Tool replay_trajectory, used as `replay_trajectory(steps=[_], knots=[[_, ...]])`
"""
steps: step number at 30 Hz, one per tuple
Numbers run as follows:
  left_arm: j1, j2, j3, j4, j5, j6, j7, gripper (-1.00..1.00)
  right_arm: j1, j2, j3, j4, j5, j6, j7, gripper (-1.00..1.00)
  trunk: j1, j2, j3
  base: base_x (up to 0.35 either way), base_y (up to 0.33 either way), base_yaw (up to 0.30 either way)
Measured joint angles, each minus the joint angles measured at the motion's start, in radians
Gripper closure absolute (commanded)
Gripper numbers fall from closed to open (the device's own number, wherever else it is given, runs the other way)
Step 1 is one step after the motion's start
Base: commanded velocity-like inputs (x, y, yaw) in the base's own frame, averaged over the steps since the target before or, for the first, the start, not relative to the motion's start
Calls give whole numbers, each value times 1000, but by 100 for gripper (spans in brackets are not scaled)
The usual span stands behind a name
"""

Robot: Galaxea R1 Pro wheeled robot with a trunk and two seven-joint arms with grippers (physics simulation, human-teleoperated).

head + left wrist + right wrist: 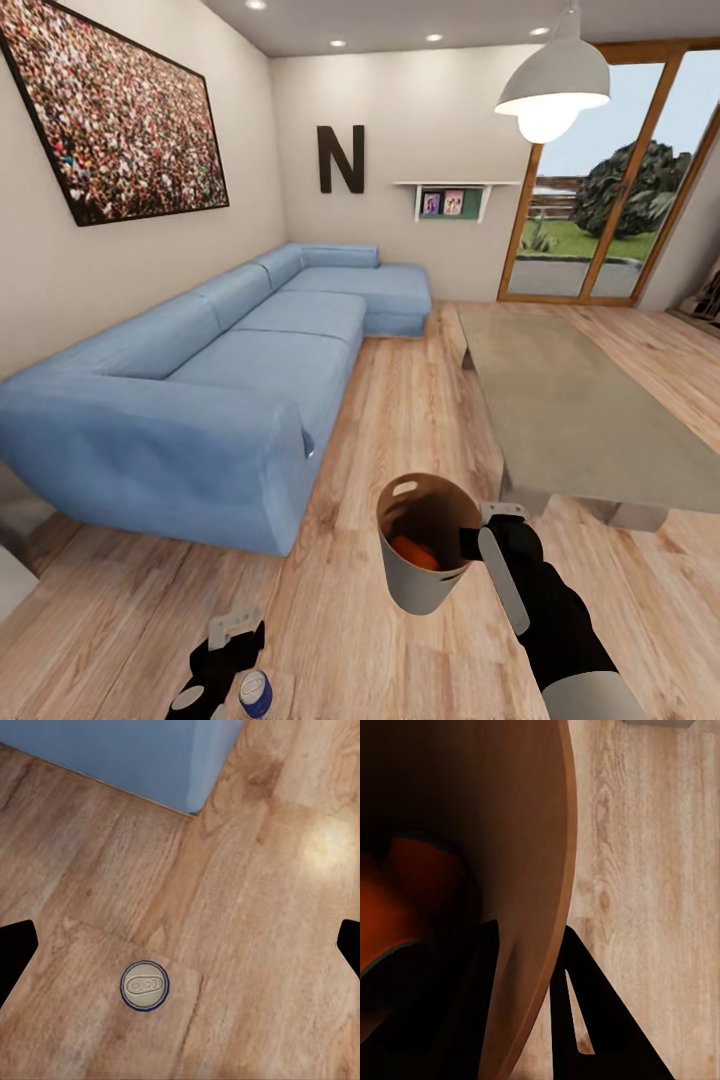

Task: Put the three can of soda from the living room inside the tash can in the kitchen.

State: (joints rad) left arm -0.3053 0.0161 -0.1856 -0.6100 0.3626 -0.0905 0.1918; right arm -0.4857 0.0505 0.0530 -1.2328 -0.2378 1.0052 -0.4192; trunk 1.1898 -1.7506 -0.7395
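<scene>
My right gripper [482,541] is shut on the rim of the pale grey trash can [425,590] and holds it above the wood floor. One finger [472,1005] is inside the tan wall and the other finger [585,1012] is outside. Orange soda cans [414,551] lie in the bin's bottom, showing as two orange shapes [412,892] in the right wrist view. A third can [255,692], blue-sided with a silver top [144,985], stands upright on the floor. My left gripper [228,648] hangs open above it, with its fingertips [15,952] wide apart.
The blue sectional sofa [200,390] runs along the left wall, and its corner [187,757] is close to the left gripper. A long low grey table [570,400] stands to the right. Bare plank floor lies between them. Glass doors [610,200] are at the back right.
</scene>
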Motion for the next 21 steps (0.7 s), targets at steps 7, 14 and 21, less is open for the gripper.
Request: replay_trajectory(steps=[7,14,21], knots=[[0,2,0,-1,0,0,0,-100,0,0,0,0,0,0,0,100,27,-49,-33,0,0,0],[0,2,1,-8,0,0,0,-100,0,-1,2,-2,-1,0,0,100,35,-63,-50,0,0,0],[0,18,2,-13,0,0,0,-100,0,-1,2,-3,0,-1,0,100,50,-91,-67,0,0,0]])
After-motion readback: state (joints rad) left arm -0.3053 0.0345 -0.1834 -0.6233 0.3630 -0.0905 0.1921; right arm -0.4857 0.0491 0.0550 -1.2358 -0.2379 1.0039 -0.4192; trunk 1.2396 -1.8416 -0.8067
